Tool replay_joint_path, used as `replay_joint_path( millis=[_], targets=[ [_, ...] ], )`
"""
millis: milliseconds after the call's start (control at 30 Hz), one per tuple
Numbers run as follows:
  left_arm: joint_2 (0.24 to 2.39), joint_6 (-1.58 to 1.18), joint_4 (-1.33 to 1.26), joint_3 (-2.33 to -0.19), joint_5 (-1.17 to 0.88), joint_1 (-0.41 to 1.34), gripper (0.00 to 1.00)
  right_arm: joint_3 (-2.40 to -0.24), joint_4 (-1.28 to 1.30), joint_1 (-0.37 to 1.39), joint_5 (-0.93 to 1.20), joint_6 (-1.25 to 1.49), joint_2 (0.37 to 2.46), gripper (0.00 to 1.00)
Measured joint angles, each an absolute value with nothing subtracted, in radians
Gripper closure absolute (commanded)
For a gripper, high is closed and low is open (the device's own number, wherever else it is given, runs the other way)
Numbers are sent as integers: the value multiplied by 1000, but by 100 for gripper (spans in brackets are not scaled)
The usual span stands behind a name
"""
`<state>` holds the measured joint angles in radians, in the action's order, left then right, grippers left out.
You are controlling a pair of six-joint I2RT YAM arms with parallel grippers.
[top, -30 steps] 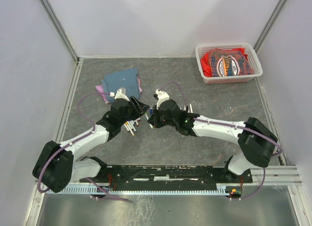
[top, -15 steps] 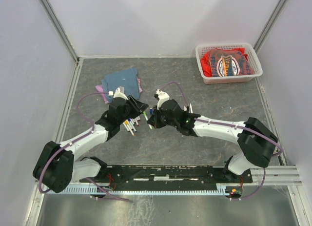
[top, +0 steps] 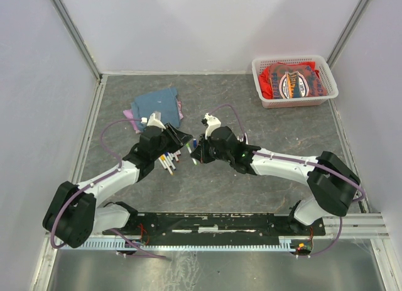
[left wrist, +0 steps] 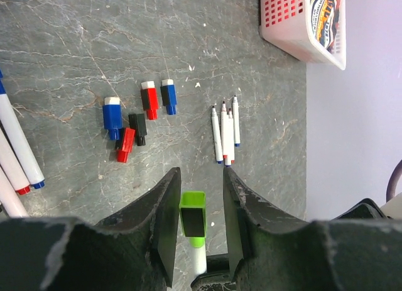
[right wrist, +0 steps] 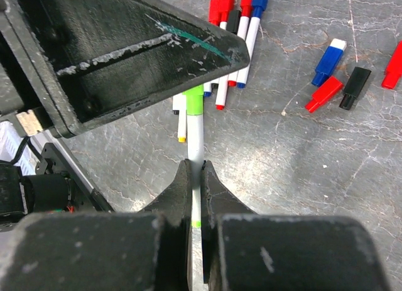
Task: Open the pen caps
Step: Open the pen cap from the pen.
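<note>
- Green cap (left wrist: 192,214) sits on its pen, held in the air over the middle of the table (top: 282,134), between the two claws.
- Right claw (right wrist: 196,168): clamped tight on the white barrel (right wrist: 196,140), a little below the cap.
- Left claw (left wrist: 200,175): about a quarter open, straddling the cap. One finger looks right against it and a sliver of gap shows on the other side, so no pinch yet.
- Handling, by my guess: the cap is light, hard plastic, slick and press-fitted. Grip its flat sides squarely at mid-length and pull straight along the barrel. A skewed pull could bend the thin pen or let the cap squirt out.
- Loose caps (left wrist: 112,117) in blue, red and black lie at 3 o'clock from the green cap. Bare pens (left wrist: 225,131) lie side by side at 3 o'clock.
- Capped pens (right wrist: 242,14) in red and blue wait in a bunch near the left claw.
- Basket (top: 295,102) at 2 o'clock on the table holds only red fabric (top: 292,82) with a printed badge. No pens or caps show in it.
- Folded blue cloth (top: 157,105) at 11 o'clock.
</note>
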<state>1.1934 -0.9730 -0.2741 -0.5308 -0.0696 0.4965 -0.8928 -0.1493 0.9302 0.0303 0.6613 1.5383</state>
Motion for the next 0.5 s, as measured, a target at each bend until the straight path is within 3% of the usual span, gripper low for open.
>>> replay_joint_path(
  millis=[100, 367, 500],
  targets=[
    [1200, -973, -286, -526, -83, 494, 60, -893, -161, 928, 41, 666, 1538, 99],
    [1201, -977, -289, -521, -91, 488, 75, -884, -175, 927, 53, 673, 1538, 99],
    [1201, -978, -292, -521, -101, 484, 93, -883, -180, 925, 56, 677, 1538, 99]
  ],
)
